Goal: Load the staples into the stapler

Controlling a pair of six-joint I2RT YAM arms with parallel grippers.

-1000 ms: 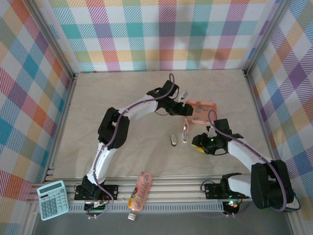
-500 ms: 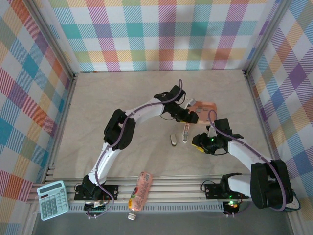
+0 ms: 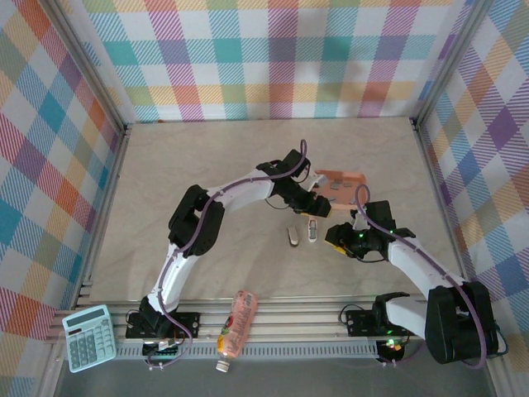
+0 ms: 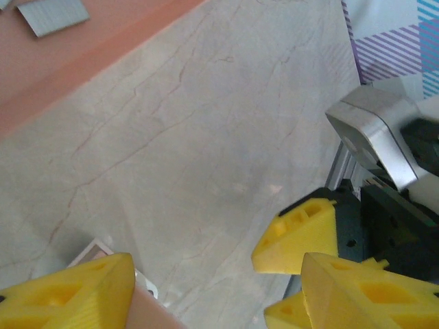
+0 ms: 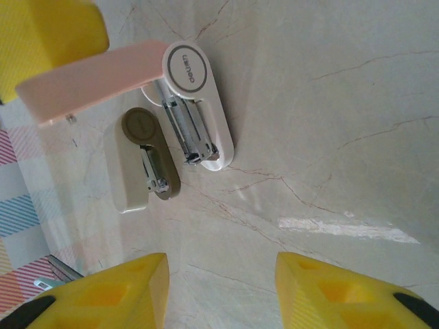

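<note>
A white stapler (image 5: 199,110) lies on the table with its pink lid (image 5: 89,79) swung up and its metal channel bare. In the top view this stapler (image 3: 312,229) sits just below my left gripper (image 3: 312,203). The left gripper (image 4: 212,298) is open, and the pink lid (image 4: 140,312) rests against the inner side of its left finger. A grey staple strip (image 4: 51,14) lies in the salmon tray (image 4: 75,65). My right gripper (image 5: 230,301) stands open over bare table to the stapler's right, also seen from above (image 3: 339,241).
A second, beige stapler (image 5: 140,161) lies beside the white one (image 3: 293,236). The salmon tray (image 3: 354,176) sits behind both grippers. A pink bottle (image 3: 237,322) and a calculator (image 3: 88,337) lie at the near edge. Checked walls enclose the table.
My left gripper came down from the tray to the white stapler, and the pink lid now stands raised. The right gripper shifted slightly right.
</note>
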